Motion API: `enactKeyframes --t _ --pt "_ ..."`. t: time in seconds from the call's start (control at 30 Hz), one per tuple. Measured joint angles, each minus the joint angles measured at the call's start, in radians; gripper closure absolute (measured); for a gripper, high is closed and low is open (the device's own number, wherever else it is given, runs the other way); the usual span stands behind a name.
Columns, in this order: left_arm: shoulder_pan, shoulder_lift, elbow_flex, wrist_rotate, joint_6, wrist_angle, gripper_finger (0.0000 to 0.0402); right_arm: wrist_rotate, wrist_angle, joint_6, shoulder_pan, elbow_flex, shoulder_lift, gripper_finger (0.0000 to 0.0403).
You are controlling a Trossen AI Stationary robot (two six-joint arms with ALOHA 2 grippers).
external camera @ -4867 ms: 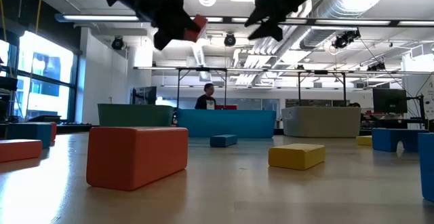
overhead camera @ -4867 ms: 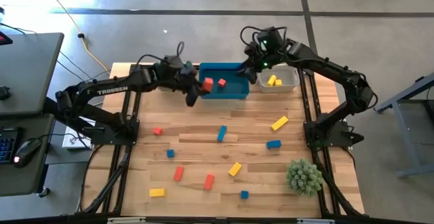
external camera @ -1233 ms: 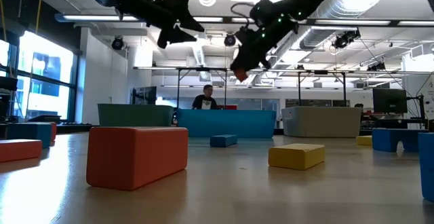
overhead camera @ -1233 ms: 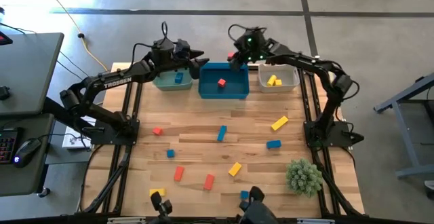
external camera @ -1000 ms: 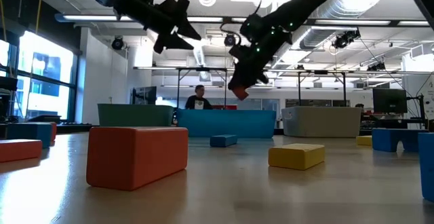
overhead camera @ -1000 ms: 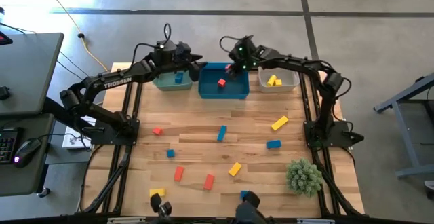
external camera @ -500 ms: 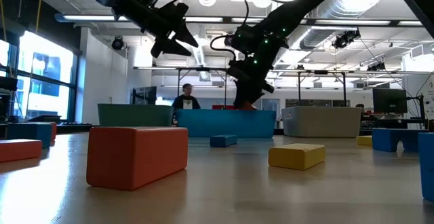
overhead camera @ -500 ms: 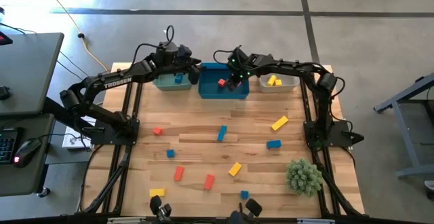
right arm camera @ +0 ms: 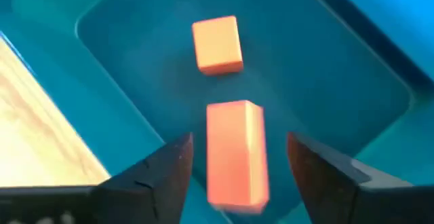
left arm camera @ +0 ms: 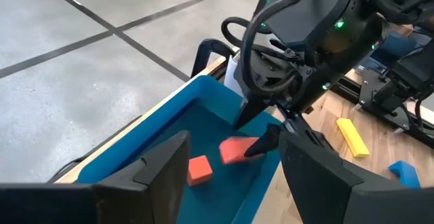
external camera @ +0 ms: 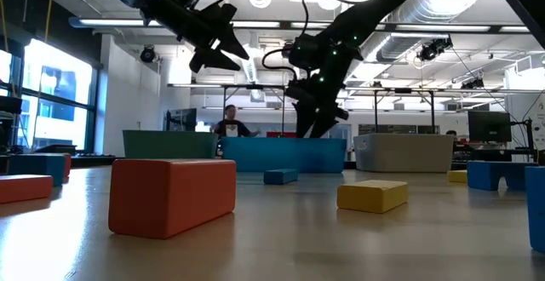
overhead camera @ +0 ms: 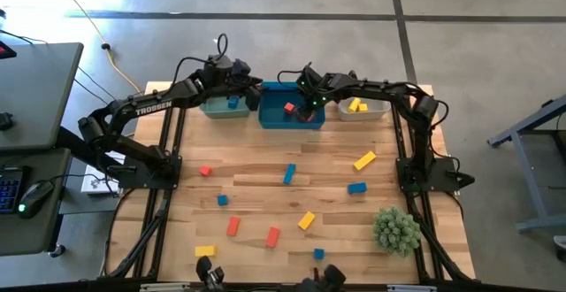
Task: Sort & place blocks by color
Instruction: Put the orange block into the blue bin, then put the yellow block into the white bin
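Hovering inside the blue bin (overhead camera: pixel 274 118), the right gripper (right arm camera: pixel 234 157) has its fingers spread, with a red bar (right arm camera: pixel 235 151) between them but not pinched; it looks just released and dropping. A red cube (right arm camera: pixel 217 43) lies on the bin floor just beyond the bar. The left gripper (left arm camera: pixel 230 170) hangs open and empty, just outside the blue bin on the teal bin (overhead camera: pixel 212 108) side; a blue block (overhead camera: pixel 233 103) sits in that teal bin. Yellow blocks (overhead camera: pixel 356 105) rest in the white bin (overhead camera: pixel 378 111) on the blue bin's other side. Roughly a dozen blocks are scattered on the table (overhead camera: pixel 256 172), well away from the blue bin.

Risks, as a judgement:
- The bar could land on end and tip against the cube.
- With fingers this low, lifting out at an angle might clip the bin wall and shift it.
- Both grippers crowd the same bin; a careless retreat could bring them into contact.
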Motion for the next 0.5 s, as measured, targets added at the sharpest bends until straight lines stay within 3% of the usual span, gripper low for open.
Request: enactKeyframes --t 0.3,0.5 --pt "-0.027 0.000 0.000 0.000 0.029 -0.014 0.0188 0.002 -0.037 0.014 0.011 0.000 -0.078 0.0162" --pt "-0.031 0.000 0.000 -0.001 0.043 -0.014 0.0188 0.000 -0.164 -0.068 0.037 0.000 -0.161 0.0161"
